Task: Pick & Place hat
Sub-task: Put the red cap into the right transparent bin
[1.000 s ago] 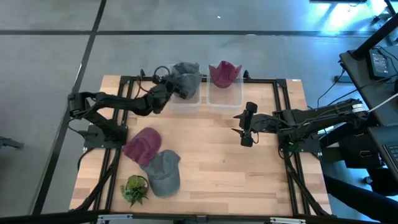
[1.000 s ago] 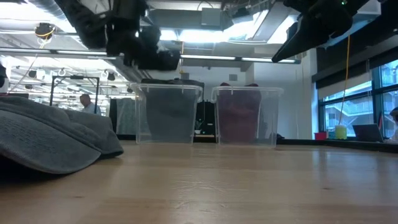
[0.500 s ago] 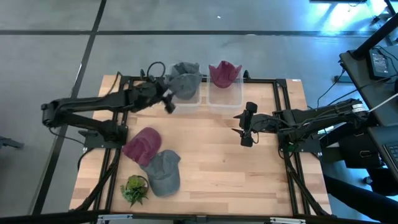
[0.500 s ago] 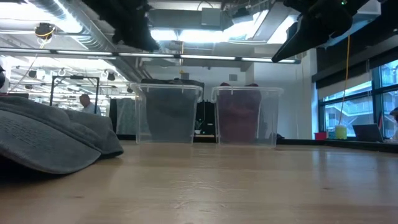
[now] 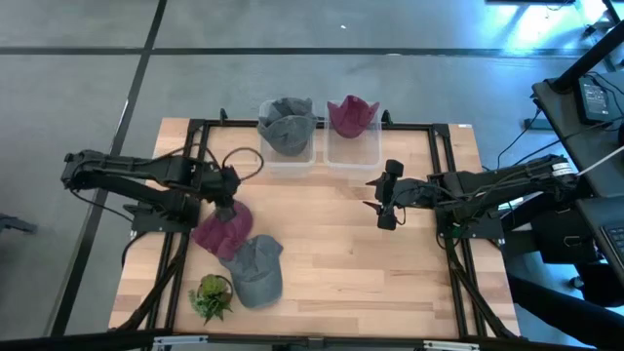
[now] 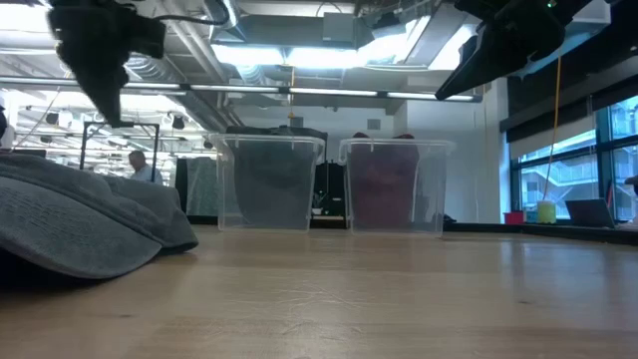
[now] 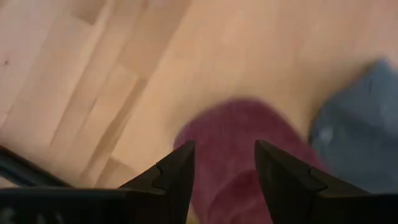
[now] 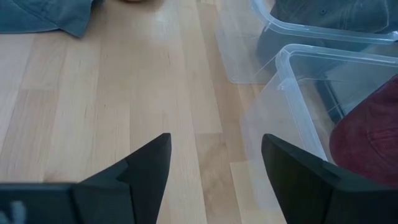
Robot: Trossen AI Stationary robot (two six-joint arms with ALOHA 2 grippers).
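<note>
A maroon hat (image 5: 224,229) and a grey hat (image 5: 257,268) lie side by side on the table near its left front; in the low view the grey hat (image 6: 80,224) fills the left. My left gripper (image 5: 226,205) hovers open over the maroon hat (image 7: 239,143), fingers pointing down, touching nothing. A second grey hat (image 5: 286,125) sits in the left clear bin and a second maroon hat (image 5: 351,114) in the right clear bin. My right gripper (image 5: 371,193) waits open above mid-table, in front of the bins.
The two clear bins (image 5: 292,156) (image 5: 353,151) stand side by side at the far edge, also in the right wrist view (image 8: 311,68). A small green plant (image 5: 212,297) sits at the near left corner. Bare wood lies between the hats and my right gripper.
My left gripper has drawn back from the left bin at the far edge, swinging toward the table's left and near side, and now hangs over the maroon hat on the table. The grey hat stays in the left bin. My right arm has kept still.
</note>
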